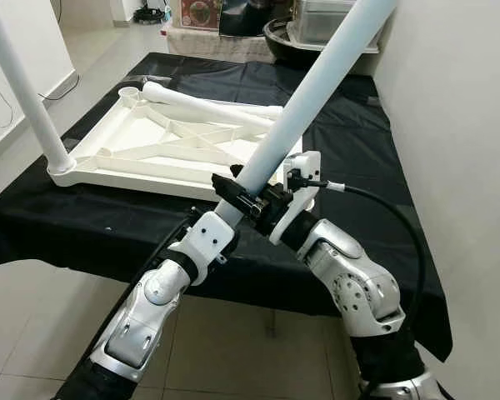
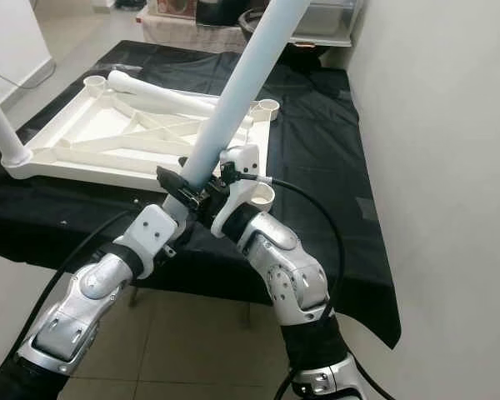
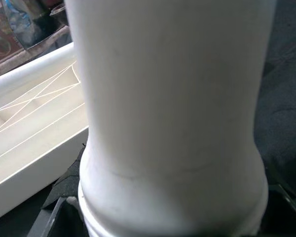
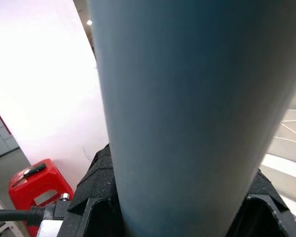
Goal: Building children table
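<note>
Two grippers meet on one white table leg, which slants up from the near edge of the work surface toward two o'clock and out past the top of the head views. The left gripper is clamped around the leg's lower end, its black fingers pressed against either side of the tube; the right gripper pinches the same leg just beside it, crossing over from four o'clock. In the left wrist view the leg's thicker collar end sits right between the fingers. The upturned white tabletop lies ribs-up on a black cloth covering the bench, at about eleven o'clock from the grippers. A second leg stands upright in the tabletop's near-left corner socket at nine o'clock. A third leg lies flat across the ribbed underside at twelve o'clock. The round socket at the tabletop's near-right corner is open, just beside the right wrist, and another socket at the far-right corner holds nothing either. Beyond the bench at one o'clock sits a clear lidded plastic bin; its contents cannot be made out. A red stool stands on the floor in the right wrist view.
</note>
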Motion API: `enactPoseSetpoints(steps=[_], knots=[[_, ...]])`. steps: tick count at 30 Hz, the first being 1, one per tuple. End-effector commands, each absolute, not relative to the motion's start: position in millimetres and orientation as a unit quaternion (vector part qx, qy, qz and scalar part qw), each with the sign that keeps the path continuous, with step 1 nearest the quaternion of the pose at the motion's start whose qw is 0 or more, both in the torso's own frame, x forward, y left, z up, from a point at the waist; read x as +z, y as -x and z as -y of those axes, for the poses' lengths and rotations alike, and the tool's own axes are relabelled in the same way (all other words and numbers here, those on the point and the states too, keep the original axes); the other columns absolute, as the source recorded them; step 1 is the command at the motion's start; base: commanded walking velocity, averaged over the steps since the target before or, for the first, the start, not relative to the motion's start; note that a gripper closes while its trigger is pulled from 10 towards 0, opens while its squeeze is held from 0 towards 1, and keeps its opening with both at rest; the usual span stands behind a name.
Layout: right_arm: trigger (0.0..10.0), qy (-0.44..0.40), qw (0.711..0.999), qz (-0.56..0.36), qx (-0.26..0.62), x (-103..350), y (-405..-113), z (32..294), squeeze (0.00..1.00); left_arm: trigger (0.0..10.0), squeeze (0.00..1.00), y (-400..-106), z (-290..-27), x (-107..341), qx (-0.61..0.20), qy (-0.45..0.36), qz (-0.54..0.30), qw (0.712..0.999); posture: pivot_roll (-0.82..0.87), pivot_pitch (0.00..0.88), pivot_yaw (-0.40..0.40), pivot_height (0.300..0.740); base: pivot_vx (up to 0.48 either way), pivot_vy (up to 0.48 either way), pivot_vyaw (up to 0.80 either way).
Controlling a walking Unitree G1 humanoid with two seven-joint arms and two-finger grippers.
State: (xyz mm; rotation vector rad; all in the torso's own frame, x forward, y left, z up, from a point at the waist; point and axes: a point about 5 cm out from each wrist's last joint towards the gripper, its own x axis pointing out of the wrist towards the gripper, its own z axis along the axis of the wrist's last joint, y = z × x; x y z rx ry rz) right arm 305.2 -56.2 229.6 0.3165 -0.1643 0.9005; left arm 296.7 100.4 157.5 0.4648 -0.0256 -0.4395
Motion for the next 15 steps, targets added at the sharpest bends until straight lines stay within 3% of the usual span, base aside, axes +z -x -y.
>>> enactPoseSetpoints(steps=[1,2,3,5,6,7,8,9,10,15], knots=[[10.0,-0.141,0.876,0.074,0.454,226,-302,46,0.0,10.0,0.0,-288,-85,156,-0.262,-0.22,0.025,0.939,0.07,0.091,-0.061,0.74,0.0,0.0,0.0],[10.0,-0.141,0.876,0.074,0.454,226,-302,46,0.0,10.0,0.0,-288,-85,156,-0.262,-0.22,0.025,0.939,0.07,0.091,-0.061,0.74,0.0,0.0,0.0],[10.0,-0.138,0.877,0.081,0.453,227,-304,48,0.14,10.0,0.0,-286,-86,154,-0.273,-0.22,0.022,0.936,0.07,0.092,-0.059,0.74,0.0,0.0,0.0],[10.0,-0.135,0.877,0.085,0.453,228,-305,50,0.14,10.0,0.0,-285,-88,153,-0.28,-0.219,0.019,0.935,0.07,0.091,-0.06,0.74,0.0,0.0,0.0],[10.0,-0.132,0.878,0.088,0.451,229,-307,53,1.0,10.0,0.0,-282,-91,151,-0.296,-0.211,0.013,0.931,0.07,0.095,-0.061,0.74,0.0,0.0,0.0],[10.0,-0.132,0.878,0.088,0.451,229,-307,53,1.0,10.0,0.0,-282,-91,151,-0.296,-0.211,0.013,0.931,0.07,0.095,-0.061,0.74,0.0,0.0,0.0],[10.0,-0.129,0.877,0.089,0.454,231,-309,56,0.9,10.0,0.0,-279,-95,150,-0.311,-0.203,0.008,0.929,0.07,0.096,-0.06,0.74,0.0,0.0,0.0],[10.0,-0.129,0.877,0.089,0.454,231,-309,56,0.9,10.0,0.0,-279,-95,150,-0.311,-0.203,0.008,0.929,0.07,0.096,-0.06,0.74,0.0,0.0,0.0],[10.0,-0.136,0.871,0.089,0.464,233,-310,59,0.0,10.0,0.0,-277,-99,149,-0.325,-0.202,0.004,0.924,0.08,0.1,-0.058,0.74,0.0,0.0,0.0],[10.0,-0.157,0.856,0.093,0.483,237,-313,67,0.0,10.0,0.0,-270,-104,150,-0.363,-0.188,-0.003,0.913,0.08,0.103,-0.056,0.74,0.0,0.0,0.0]])
